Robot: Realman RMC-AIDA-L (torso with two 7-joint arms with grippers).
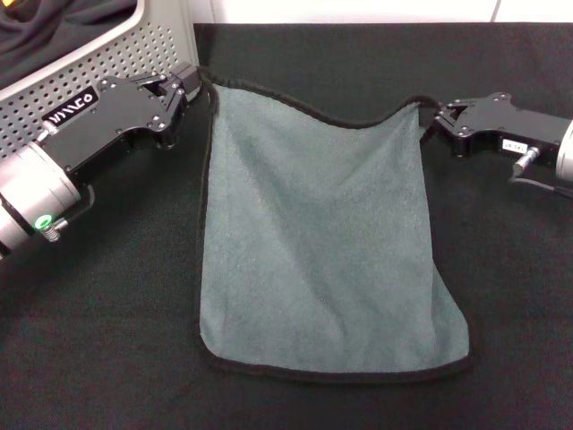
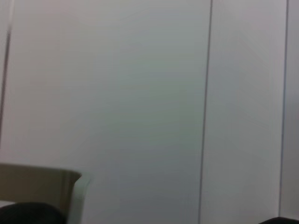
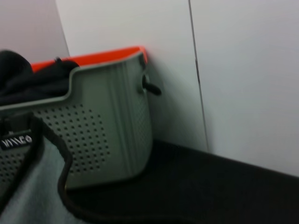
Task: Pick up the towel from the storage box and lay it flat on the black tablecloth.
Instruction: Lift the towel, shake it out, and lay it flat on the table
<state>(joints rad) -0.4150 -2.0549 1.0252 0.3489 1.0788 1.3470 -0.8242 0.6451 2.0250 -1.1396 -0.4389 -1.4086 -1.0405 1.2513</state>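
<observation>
Grey-green towel [image 1: 327, 237] lies out of the box [image 1: 134, 55], spread on the tablecloth [image 1: 98, 331], near hem flat at 6 o'clock. Far hem sags between two raised corners, so laying flat looks nearly finished; release remains. Left gripper [image 1: 191, 82] pinches the 11 o'clock corner, beside the box. Right gripper [image 1: 433, 119] pinches the 1 o'clock corner. Both arms reach inward, low.

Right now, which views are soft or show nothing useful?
Head view: sharp, even light, grey-green fleece towel clear on the matte black tablecloth. Left wrist view: blurred, mostly blank wall. Right wrist view: soft, perforated grey plastic storage box still readable.
</observation>
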